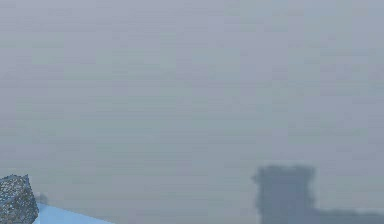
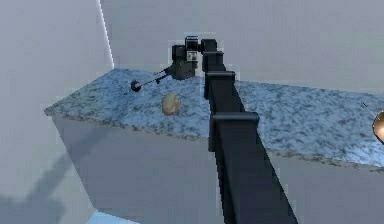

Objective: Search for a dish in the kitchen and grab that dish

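1. A pale grey wall [image 2: 280, 35] backs a long counter [image 2: 310, 112] with a speckled grey stone top. The counter runs across the arm side view from left to right, with a plain grey front below it.
2. The arm [image 2: 236, 135], a dark square bar, rises from the bottom edge and reaches out over the counter top.
3. At the arm's far end sit the small white squares with black marks [image 2: 192, 48]. Left of them is the gripper [image 2: 137, 86], over the counter's left part.
4. The thin fingers [image 2: 152, 80] slant down to the left and end in a small dark tip. How the fingers are set cannot be told from the pictures.
5. A small tan lump [image 2: 171, 103] lies on the counter just below the gripper's body and just left of the arm. Whether the gripper holds anything cannot be told, nor whether it touches the lump.
6. A brown round thing [image 2: 379, 126] sits on the counter at the arm side view's right edge, well apart from the gripper and cut off by the edge. It may be the dish, but its shape is too little seen to be sure.
7. In the forward view a bare grey wall [image 1: 190, 90] lies ahead. A speckled stone corner [image 1: 15, 200] sits at the bottom left, with a strip of pale blue floor [image 1: 65, 216] beside it.
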Robot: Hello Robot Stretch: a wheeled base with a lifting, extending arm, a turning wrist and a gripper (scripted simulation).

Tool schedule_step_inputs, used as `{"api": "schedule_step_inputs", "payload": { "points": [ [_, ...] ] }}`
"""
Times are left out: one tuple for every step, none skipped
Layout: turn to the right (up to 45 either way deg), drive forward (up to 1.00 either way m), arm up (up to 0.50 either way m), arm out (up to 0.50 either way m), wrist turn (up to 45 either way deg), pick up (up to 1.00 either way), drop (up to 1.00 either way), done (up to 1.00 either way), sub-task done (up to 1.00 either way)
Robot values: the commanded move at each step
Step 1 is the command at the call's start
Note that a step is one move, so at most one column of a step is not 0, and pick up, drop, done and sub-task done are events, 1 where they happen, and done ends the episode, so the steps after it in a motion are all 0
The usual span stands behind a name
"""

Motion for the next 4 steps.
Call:
{"api": "schedule_step_inputs", "payload": {
  "points": [
    [0.0,0.0,0.0,0.0,27.0,0.0,0.0,0.0,0.0],
    [0.0,0.0,-0.14,0.0,0.0,0.0,0.0,0.0,0.0],
    [0.0,0.0,0.0,0.0,0.0,1.0,0.0,0.0,0.0],
    [0.0,0.0,0.1,0.0,0.0,0.0,0.0,0.0,0.0]
  ]
}}
